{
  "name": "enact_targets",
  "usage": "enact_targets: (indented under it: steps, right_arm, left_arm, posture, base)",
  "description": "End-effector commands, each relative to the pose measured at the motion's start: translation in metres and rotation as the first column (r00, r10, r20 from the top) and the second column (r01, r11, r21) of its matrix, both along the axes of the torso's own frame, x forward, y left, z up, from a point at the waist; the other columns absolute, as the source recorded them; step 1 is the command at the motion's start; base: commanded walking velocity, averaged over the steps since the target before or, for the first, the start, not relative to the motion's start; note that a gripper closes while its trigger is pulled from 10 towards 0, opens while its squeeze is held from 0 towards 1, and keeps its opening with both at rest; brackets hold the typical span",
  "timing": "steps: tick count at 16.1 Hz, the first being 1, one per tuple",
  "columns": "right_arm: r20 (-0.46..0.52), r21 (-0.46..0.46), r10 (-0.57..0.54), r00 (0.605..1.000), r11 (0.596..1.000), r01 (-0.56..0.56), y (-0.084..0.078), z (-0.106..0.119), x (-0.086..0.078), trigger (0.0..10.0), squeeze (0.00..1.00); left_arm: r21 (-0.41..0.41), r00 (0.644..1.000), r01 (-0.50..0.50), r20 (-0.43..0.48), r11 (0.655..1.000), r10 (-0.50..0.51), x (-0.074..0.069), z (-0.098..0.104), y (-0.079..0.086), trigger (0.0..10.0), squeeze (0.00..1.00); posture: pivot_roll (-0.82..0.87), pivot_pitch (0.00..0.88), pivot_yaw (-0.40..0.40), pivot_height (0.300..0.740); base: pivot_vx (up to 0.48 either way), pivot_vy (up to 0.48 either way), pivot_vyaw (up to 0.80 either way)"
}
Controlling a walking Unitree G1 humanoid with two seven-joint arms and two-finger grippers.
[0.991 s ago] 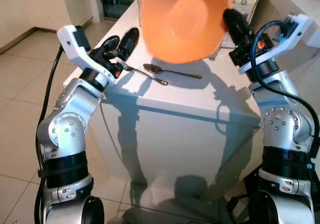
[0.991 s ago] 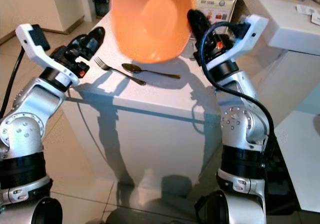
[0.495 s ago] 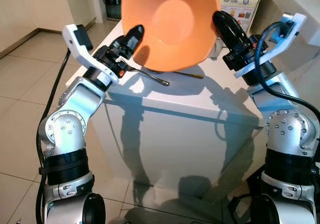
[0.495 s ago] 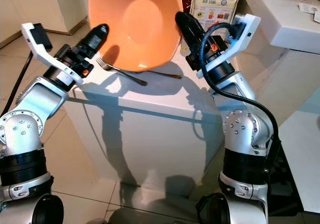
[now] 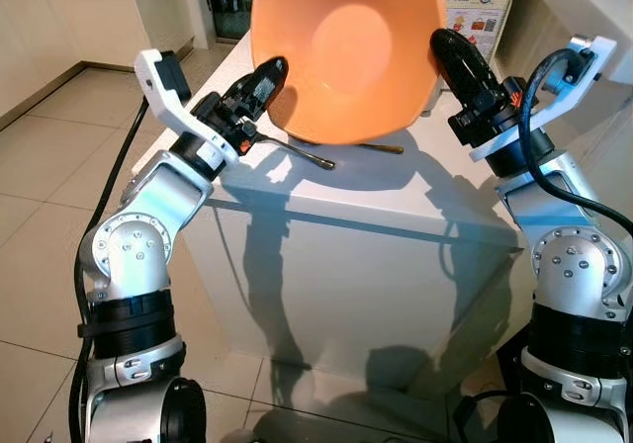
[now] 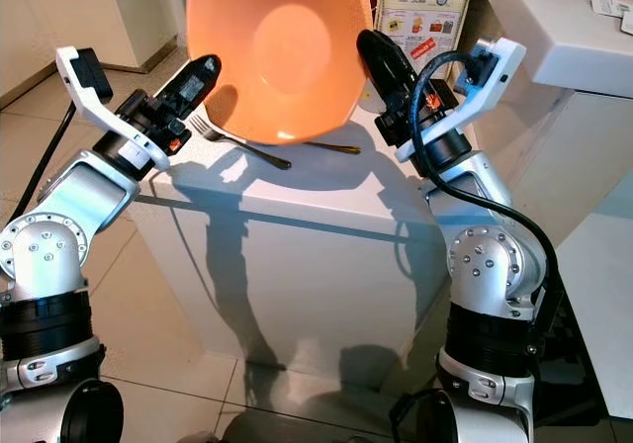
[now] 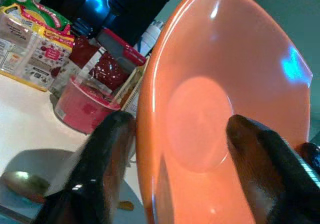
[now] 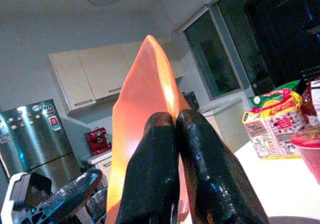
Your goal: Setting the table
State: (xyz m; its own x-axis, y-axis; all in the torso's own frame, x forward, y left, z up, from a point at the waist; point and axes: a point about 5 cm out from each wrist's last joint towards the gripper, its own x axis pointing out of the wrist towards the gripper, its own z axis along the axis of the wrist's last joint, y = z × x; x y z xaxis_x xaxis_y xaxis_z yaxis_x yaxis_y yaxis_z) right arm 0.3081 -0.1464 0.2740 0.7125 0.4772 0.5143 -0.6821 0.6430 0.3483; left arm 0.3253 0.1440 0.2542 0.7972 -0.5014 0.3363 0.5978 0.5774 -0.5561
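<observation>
A big orange bowl (image 5: 346, 52) hangs tilted above the white table (image 5: 376, 191), its hollow facing me. My right gripper (image 5: 450, 52) is shut on its right rim; the right wrist view has both black fingers (image 8: 150, 174) pinching the thin edge. My left gripper (image 5: 259, 82) is open at the bowl's lower left rim, and in the left wrist view its gripper (image 7: 185, 134) stands with one finger on each side of the rim. A fork (image 6: 232, 138) and a spoon (image 6: 336, 148) lie on the table under the bowl, partly hidden by it.
A paper bag (image 6: 425, 13) stands at the back of the table, with a red cup (image 7: 80, 106) and snack packets (image 7: 25, 44) nearby. A white counter (image 6: 564, 28) rises at the right. Tiled floor (image 5: 40, 166) lies to the left.
My left gripper has moved a little sideways to the bowl's left rim. The bowl, still in my right gripper, has come down and leftward toward it.
</observation>
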Motion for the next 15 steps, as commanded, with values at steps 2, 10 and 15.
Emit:
enact_targets:
  steps: [2,10,15]
  right_arm:
    - [0.050,0.017,-0.003,0.999,1.000,0.002,-0.0026,0.0108,-0.0061,0.0,0.00]
    - [0.050,0.025,0.013,0.999,1.000,-0.014,0.0000,0.0115,-0.0087,0.0,0.00]
    - [0.051,0.022,0.027,0.998,0.999,-0.028,0.0030,0.0115,-0.0094,0.0,0.00]
  left_arm:
    - [0.003,0.998,0.054,0.007,0.999,-0.054,0.0001,0.0038,-0.0056,0.0,0.00]
    - [0.003,0.995,0.094,-0.012,0.996,-0.094,0.0003,0.0011,-0.0088,0.0,0.00]
    - [0.004,0.993,0.119,-0.020,0.993,-0.119,-0.0012,-0.0017,-0.0122,0.0,0.00]
  posture:
    - [0.02,0.000,0.040,0.740]
    - [0.02,0.000,0.049,0.740]
    - [0.01,0.000,0.049,0.740]
  base:
    - [0.000,0.000,0.00]
    - [0.000,0.000,0.00]
    - [0.000,0.000,0.00]
